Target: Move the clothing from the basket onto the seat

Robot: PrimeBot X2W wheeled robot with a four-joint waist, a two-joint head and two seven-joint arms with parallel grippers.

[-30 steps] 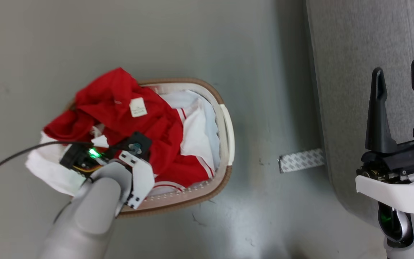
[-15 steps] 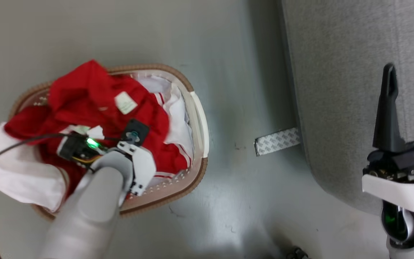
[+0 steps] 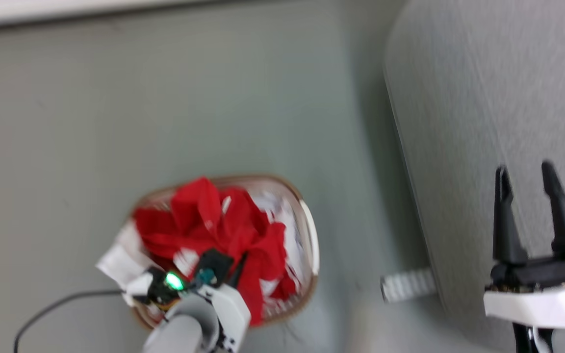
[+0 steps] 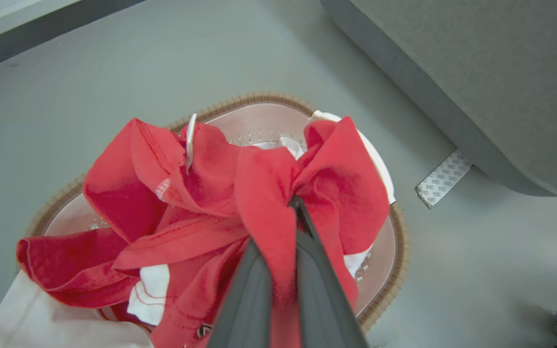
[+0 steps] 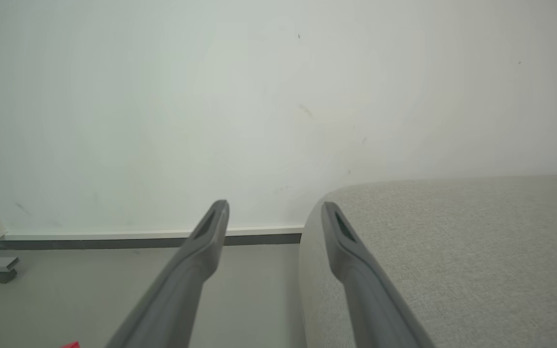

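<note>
Risen seemingly above basket, clothing hangs clamped by left gripper; right gripper spread.

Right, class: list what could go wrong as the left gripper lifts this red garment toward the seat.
1. The left gripper pinches only a narrow fold of the red garment; it may slip out.
2. A white piece draped over the rim of the basket looks tangled with it and could drag out onto the floor short of the seat.

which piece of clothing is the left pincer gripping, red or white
The red garment: its fold is pinched in the left pincer; the white pieces lie loose below.
</note>
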